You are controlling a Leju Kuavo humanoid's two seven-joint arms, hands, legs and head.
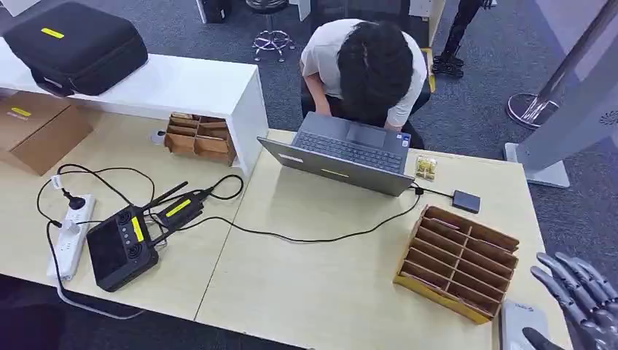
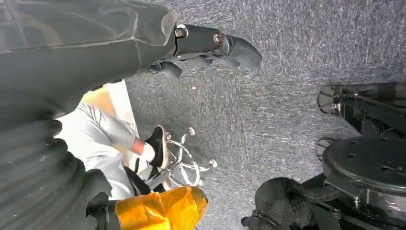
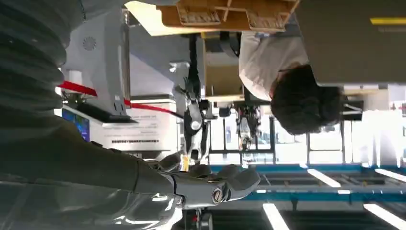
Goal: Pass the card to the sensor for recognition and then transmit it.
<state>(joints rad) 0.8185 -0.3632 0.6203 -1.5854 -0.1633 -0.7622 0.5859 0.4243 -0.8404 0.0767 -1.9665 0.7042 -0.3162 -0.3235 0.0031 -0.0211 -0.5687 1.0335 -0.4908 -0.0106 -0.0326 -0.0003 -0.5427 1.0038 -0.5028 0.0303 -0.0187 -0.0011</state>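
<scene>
My right hand [image 1: 579, 302] hovers over the table's near right corner, fingers spread and holding nothing. Just to its left lies a flat light-grey pad with a small logo [image 1: 519, 324], partly cut off by the picture's edge. Beside that stands a slotted wooden card rack [image 1: 459, 262]; I cannot make out what its slots hold. In the right wrist view the right hand's fingers [image 3: 215, 184] are stretched out and empty. My left hand [image 2: 210, 45] hangs over grey carpet with its fingers extended and nothing in them.
A person [image 1: 368, 65] bends over an open laptop [image 1: 342, 153] across the table. A black cable [image 1: 321, 237] runs to a small black box [image 1: 466, 200]. A controller [image 1: 120, 248], a power strip [image 1: 71, 233] and a second wooden rack [image 1: 200, 137] sit at the left.
</scene>
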